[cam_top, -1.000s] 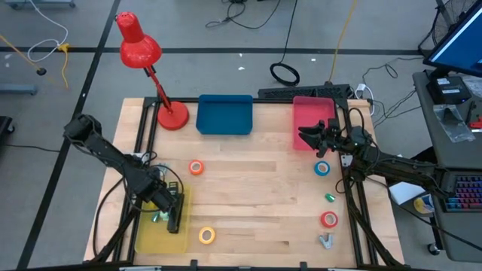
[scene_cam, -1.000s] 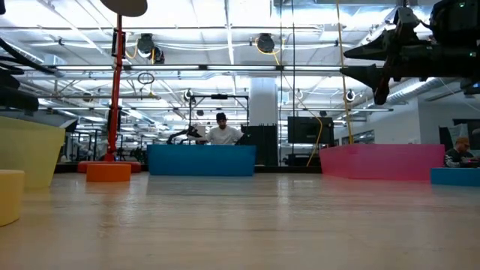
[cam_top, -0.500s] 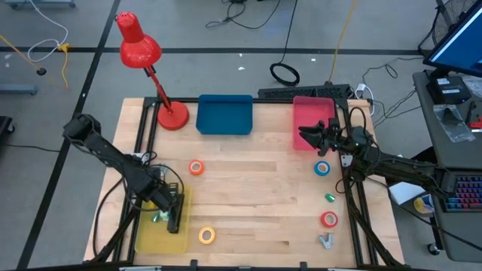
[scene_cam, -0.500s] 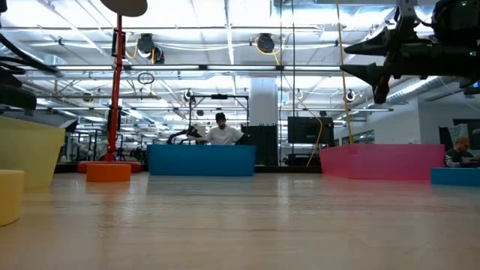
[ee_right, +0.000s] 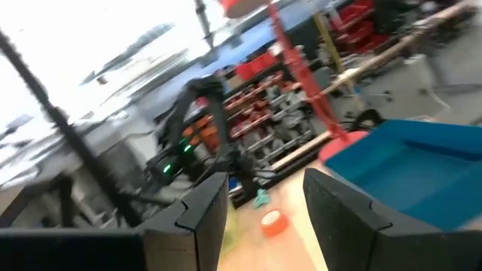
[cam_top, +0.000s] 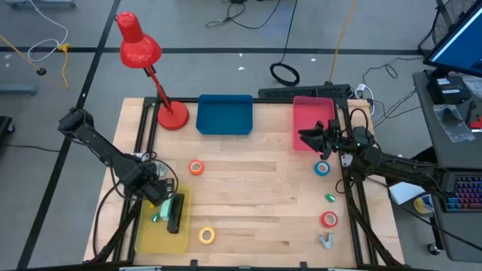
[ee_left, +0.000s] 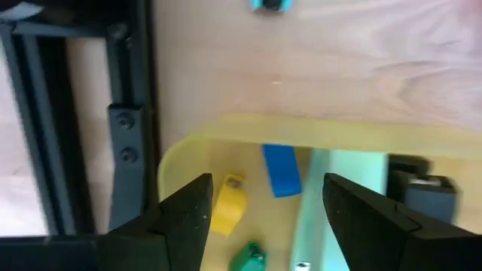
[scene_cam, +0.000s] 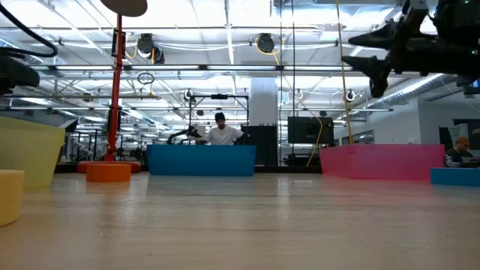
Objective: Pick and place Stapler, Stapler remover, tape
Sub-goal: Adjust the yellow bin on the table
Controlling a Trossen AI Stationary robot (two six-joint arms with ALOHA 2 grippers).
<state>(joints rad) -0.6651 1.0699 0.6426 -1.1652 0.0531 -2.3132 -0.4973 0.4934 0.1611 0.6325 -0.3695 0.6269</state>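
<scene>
The stapler [cam_top: 175, 213], a dark elongated body, lies inside the yellow tray [cam_top: 147, 239] at the table's front left corner, beside small yellow [ee_left: 228, 203], blue [ee_left: 281, 170] and green [ee_left: 248, 258] bits visible in the left wrist view. The left gripper [cam_top: 156, 192] hovers over the tray's rear edge, its fingers [ee_left: 188, 214] spread wide with nothing between them. The four tape rolls rest on the wooden table [cam_top: 256, 196]: the orange roll [cam_top: 196, 168] behind the tray, the yellow roll [cam_top: 206, 235] just beside the tray's right wall, the blue roll [cam_top: 322, 168] near the right arm, and the red roll [cam_top: 329, 219] toward the front right. The staple remover [cam_top: 326, 241], a small grey metal piece, sits close in front of the red roll. The right gripper [cam_top: 311, 137] hangs above the pink tray [cam_top: 304, 113], fingers [ee_right: 199, 214] parted and holding nothing. A blue tray [cam_top: 224, 115] and a red desk lamp [cam_top: 151, 68] stand along the rear edge.
</scene>
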